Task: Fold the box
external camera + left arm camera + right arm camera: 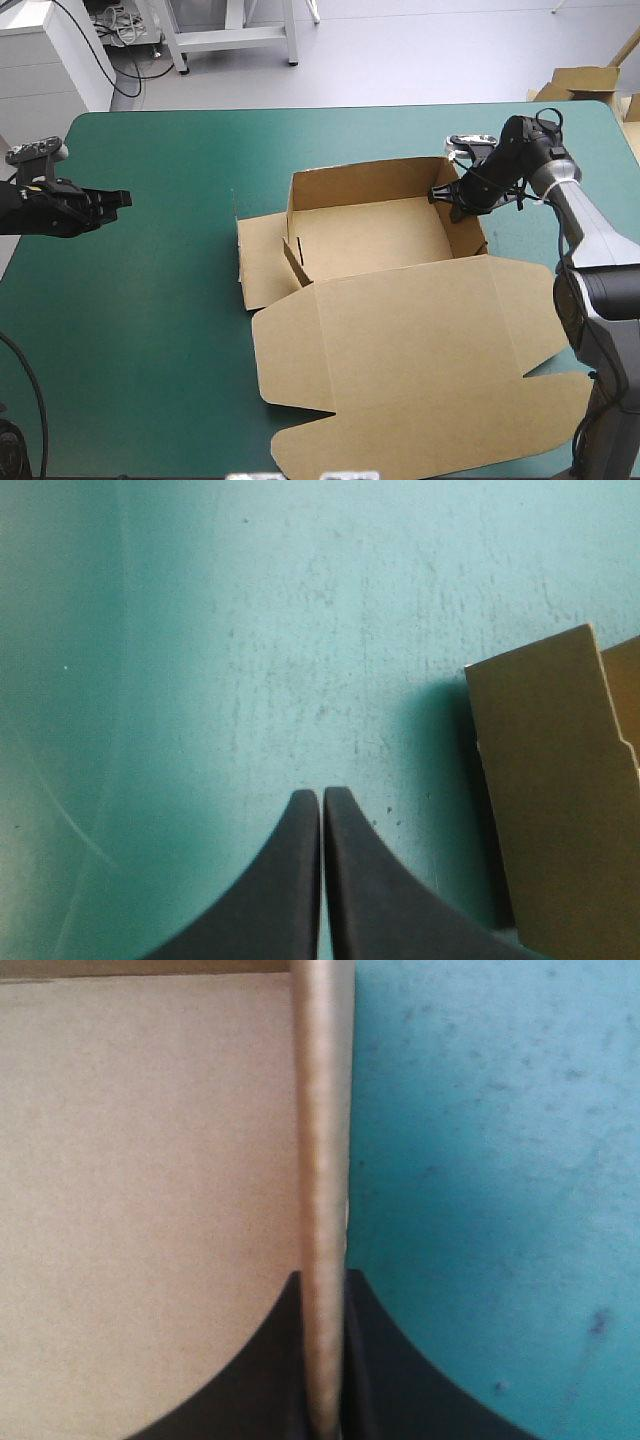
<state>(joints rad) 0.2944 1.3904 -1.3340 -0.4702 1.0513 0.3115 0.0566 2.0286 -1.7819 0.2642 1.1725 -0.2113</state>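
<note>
Brown box (400, 310) sat mid-worktop (150, 350), tray walls raised toward the far edge, lid flat toward the near edge. The right gripper (440, 193) was clamped on the box's right wall. The left gripper (124, 199) was closed, empty, near the left edge, apart from the box.

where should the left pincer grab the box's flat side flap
Probably take the flat brown cardboard side flap by its outer free edge, coming in low from the table's left. It lies flat on the teal-green cover, hinged at the tray, and that edge faces the shut left pincer.
</note>
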